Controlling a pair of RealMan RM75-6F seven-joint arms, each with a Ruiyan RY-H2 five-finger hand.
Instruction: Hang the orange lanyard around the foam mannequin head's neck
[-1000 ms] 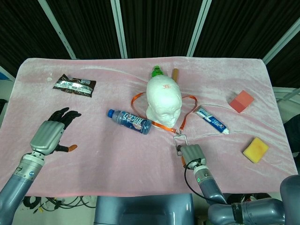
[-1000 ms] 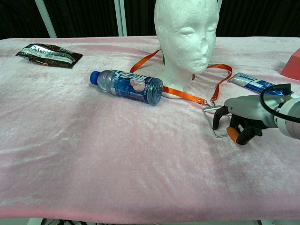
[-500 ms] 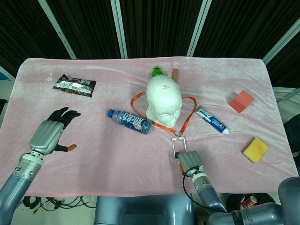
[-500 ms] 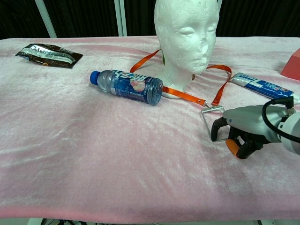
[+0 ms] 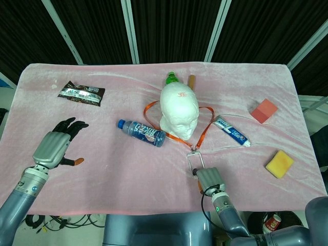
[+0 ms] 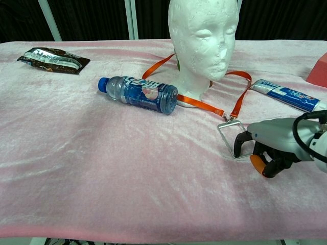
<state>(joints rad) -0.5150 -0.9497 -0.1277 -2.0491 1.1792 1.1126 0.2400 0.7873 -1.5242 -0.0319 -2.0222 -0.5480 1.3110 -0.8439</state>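
Green bottle point(image 5: 172, 78) mostly hidden behind mannequin head point(image 5: 179, 111); lanyard point(image 5: 204, 130) passes out of sight behind its neck. Red block point(image 6: 319, 71) cut by frame edge.

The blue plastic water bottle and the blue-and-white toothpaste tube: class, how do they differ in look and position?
The blue plastic water bottle is rounded and see-through, the blue-and-white toothpaste tube flat and opaque. The bottle lies on the robot's left of the white foam mannequin head, close to its base; the tube lies on its right, outside the orange lanyard. Both lie flat on the pink cloth.
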